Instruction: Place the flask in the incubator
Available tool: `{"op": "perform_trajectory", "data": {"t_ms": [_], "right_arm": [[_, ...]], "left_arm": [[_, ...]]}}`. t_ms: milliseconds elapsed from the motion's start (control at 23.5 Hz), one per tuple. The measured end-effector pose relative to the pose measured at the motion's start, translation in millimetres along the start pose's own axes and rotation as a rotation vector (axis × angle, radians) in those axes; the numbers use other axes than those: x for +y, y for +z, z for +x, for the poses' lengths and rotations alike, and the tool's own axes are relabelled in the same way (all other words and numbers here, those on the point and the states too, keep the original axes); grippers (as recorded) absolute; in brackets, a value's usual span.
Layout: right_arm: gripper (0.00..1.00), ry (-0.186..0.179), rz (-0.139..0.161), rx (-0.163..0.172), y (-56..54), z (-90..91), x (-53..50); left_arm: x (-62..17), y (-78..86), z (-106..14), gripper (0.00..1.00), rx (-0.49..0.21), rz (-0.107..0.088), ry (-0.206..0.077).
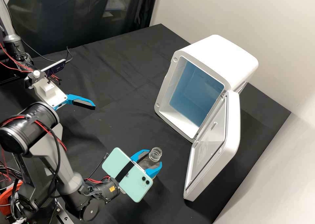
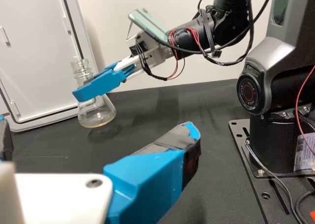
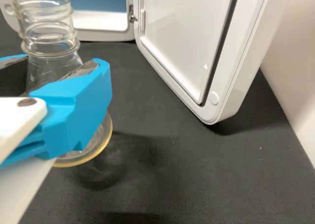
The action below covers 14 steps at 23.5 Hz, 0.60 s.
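Presently, the step in hand is the carry. The right jaws are closed on the clear conical flask (image 1: 155, 153), which is upright and open-mouthed over the near part of the black worktop (image 1: 124, 69).

The white incubator (image 1: 223, 53) sits farther along, well apart from the flask. Its blue-lined cavity faces the arms and its door (image 1: 213, 142) is swung fully out, with the free end on the flask's side.

To do the step well, judged from this layout:
- Raise the flask enough to pass the cavity's lower rim.
- Keep it vertical so the smooth neck does not slide in the grip.
- Steer around the door's edge, not across it.
- Allow margin at the opening, since the mint-green phone (image 1: 128, 176) strapped to the wrist widens the arm.
- Set the base flat on the cavity floor before the jaws release.

As to the grip, 1 blue finger (image 3: 74, 106) crosses the glass where neck meets shoulder and the other lies on the far side. The flask therefore sits between the 2, with its mouth above them and its wide base below. A shadow slightly offset from the base suggests the flask hangs just clear of the cloth, though contact cannot be ruled out.

The left jaws are open and empty over the left part of the worktop, well apart from the flask.
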Motion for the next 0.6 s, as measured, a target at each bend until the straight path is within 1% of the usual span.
{"op": "perform_trajectory", "data": {"t_ms": [85,128,255,298,383,425,510,553,595], "right_arm": [[0.00,0.009,0.005,0.003,-4.3,-0.6,2.0],[0.00,0.022,0.015,0.006,-7.3,-0.8,4.0],[0.00,0.050,0.031,0.013,-13.4,-1.1,7.8],[0.00,0.066,0.041,0.013,-15.7,-2.1,9.8],[0.00,0.091,0.031,0.018,-21.0,-3.4,13.1],[0.00,0.111,0.022,0.021,-24.6,-4.5,15.6],[0.00,0.141,-0.002,0.030,-31.1,-5.8,19.0],[0.00,0.154,-0.009,0.036,-34.2,-6.2,20.4],[0.00,0.165,-0.022,0.046,-38.8,-6.4,21.1]], "left_arm": [[-0.1,0.7,0.0,1.00,-0.002,0.000,0.000],[-0.1,0.7,0.0,1.00,-0.002,0.000,0.000],[-0.1,0.7,0.0,1.00,-0.002,0.000,0.000],[-0.1,0.7,0.0,1.00,-0.002,0.000,0.000],[-0.1,0.7,0.0,1.00,-0.002,0.000,0.000],[-0.1,0.7,0.0,1.00,-0.002,0.000,0.000],[-0.1,0.7,0.0,1.00,-0.002,0.000,0.000],[-0.1,0.7,0.0,1.00,-0.002,0.000,0.000],[-0.6,0.7,0.2,1.00,-0.002,0.000,-0.002]]}}
